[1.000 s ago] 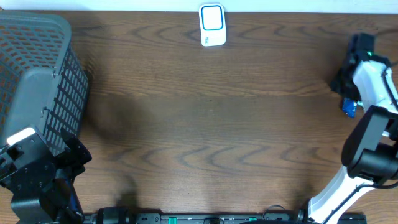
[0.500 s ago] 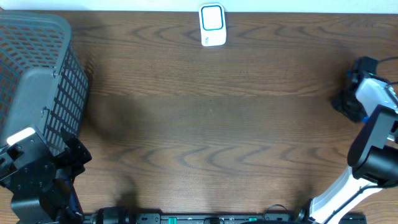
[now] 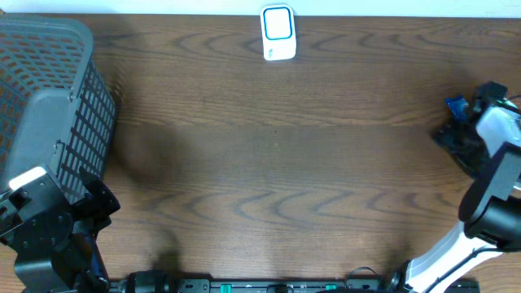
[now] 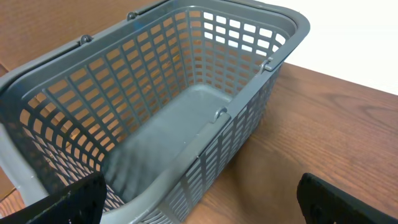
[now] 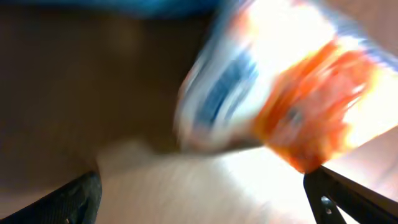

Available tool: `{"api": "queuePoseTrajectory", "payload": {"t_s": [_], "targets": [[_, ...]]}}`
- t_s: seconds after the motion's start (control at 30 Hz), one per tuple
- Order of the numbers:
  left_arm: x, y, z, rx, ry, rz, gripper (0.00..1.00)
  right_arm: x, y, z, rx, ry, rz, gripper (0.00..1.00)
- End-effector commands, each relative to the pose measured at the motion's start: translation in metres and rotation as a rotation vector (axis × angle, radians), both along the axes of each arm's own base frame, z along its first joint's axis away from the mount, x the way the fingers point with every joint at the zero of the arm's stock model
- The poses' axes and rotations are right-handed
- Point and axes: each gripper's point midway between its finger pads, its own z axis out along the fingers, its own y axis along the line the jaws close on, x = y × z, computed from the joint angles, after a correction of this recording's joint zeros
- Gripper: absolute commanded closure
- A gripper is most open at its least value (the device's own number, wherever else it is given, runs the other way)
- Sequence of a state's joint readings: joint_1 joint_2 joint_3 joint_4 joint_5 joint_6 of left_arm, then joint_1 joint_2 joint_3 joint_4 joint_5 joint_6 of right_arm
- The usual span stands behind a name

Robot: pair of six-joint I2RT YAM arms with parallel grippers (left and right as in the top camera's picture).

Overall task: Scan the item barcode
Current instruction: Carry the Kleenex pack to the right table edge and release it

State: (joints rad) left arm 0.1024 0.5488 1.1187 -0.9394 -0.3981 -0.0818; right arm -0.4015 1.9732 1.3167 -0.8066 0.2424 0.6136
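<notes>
**Right claw opened, packet loose at the table's edge**

The right arm is drawn back toward 6 o'clock along the right edge of the table. Its claw, narrower a second ago, is now spread wide with nothing clamped. A release is judged likely, with no scan done. The packet, blurred, is seen at 1 o'clock just ahead of the jaws. It lies well apart from the scanner at the table's 12 o'clock.

blurred white, orange and blue packet, tilted, in the upper right of the right wrist view; white scanner, blue-rimmed face, at far middle of table
</notes>
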Motion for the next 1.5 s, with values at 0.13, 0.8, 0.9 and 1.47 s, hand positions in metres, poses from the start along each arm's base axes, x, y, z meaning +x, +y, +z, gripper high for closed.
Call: {"api": "queuePoseTrajectory", "payload": {"t_s": [0.13, 0.8, 0.9, 1.47], "targets": [[-0.001, 0.001, -0.001, -0.002, 0.001, 0.009, 0.02, 0.05, 0.084, 0.115, -0.028, -0.368, 0.077, 0.01], [-0.001, 0.001, -0.001, -0.002, 0.001, 0.009, 0.02, 0.009, 0.282, 0.243, -0.15, -0.666, 0.66, 0.01], [-0.001, 0.001, -0.001, -0.003, 0.001, 0.009, 0.02, 0.007, 0.272, 0.241, -0.197, -0.639, 0.644, 0.01], [-0.001, 0.001, -0.001, -0.003, 0.001, 0.009, 0.02, 0.057, 0.232, 0.349, -0.434, -1.002, 0.798, 0.01]]}}
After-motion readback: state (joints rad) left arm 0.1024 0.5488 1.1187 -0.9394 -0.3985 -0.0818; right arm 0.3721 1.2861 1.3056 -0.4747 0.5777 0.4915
